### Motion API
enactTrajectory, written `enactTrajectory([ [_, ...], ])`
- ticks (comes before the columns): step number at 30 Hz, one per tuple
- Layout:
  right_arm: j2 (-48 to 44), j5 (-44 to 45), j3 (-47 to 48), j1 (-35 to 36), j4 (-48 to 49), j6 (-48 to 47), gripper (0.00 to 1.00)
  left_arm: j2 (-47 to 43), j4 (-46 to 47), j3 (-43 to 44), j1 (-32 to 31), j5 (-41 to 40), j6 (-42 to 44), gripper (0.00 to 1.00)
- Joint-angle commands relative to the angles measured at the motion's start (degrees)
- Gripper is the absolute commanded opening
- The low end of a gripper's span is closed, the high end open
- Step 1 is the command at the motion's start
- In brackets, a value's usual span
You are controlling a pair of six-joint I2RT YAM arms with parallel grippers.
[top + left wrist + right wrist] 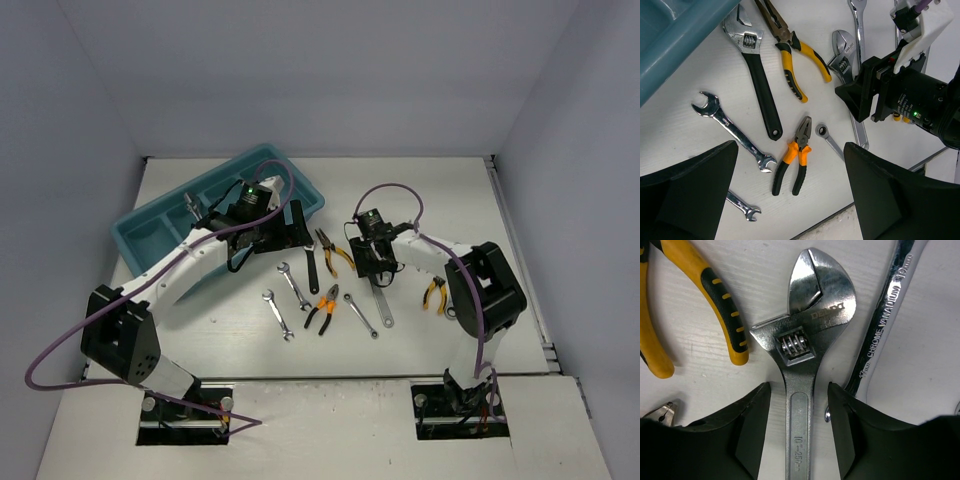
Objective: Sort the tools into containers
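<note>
White table [440,180], teal tray [135,242], scattered tools [323,308]

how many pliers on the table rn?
3: yellow pair mid-table, orange pair just nearer than it, third pair beside the right arm. More could be hidden under the arms.

Top view: left arm [190,265] covers the middle of the teal tray [135,240], and the compartment contents are too small to identify. The right gripper [377,275] hides the head of the silver adjustable wrench [383,308]. The small pliers [434,293] at its 3 o'clock are half under the right arm [480,290].

Left wrist: tray clipped to a corner at 10 o'clock. Yellow pliers [795,60] tips run off the 12 o'clock edge. The small wrench [742,206] at 7 o'clock goes under one jaw, the ratchet wrench [826,134] shaft under the other.

Right wrist: adjustable wrench handle exits at 6 o'clock. The 19 wrench [885,315] is clipped at 12 o'clock, its lower end behind a jaw. Yellow pliers are cut off at 9 o'clock.
</note>
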Motion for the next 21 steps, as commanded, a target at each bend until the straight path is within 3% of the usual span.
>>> enactTrajectory([
  [1, 2.7, -2.61, 1.72, 0.45, -6.06, -1.79, 0.45, -2.73, 1.29, 1.09, -0.12, -0.14, 1.28, 0.85],
  [5, 5.18, -3.66, 3.35, 0.45, -6.62, -2.41, 0.4, -2.84, 1.06, 1.06, -0.14, -0.22, 1.52, 0.85],
  [8, 6.84, -4.05, 4.12, 0.45, -7.23, -2.1, 0.3, -2.69, 0.98, 1.13, -0.12, -0.14, 1.59, 0.85],
  [10, 7.56, -4.11, 4.23, 0.45, -7.62, -2.04, 0.03, -2.58, 1.08, 1.12, -0.21, -0.12, 1.59, 0.85],
  [11, 7.9, -3.91, 4.23, 0.45, -7.76, -2.17, 0.0, -2.51, 1.15, 1.05, -0.21, -0.05, 1.59, 0.85],
  [21, -2.33, -1.17, 3.62, 0.45, -5.55, -4.87, 0.0, -0.7, 2.6, 2.06, -0.17, 0.67, 0.84, 0.85],
])
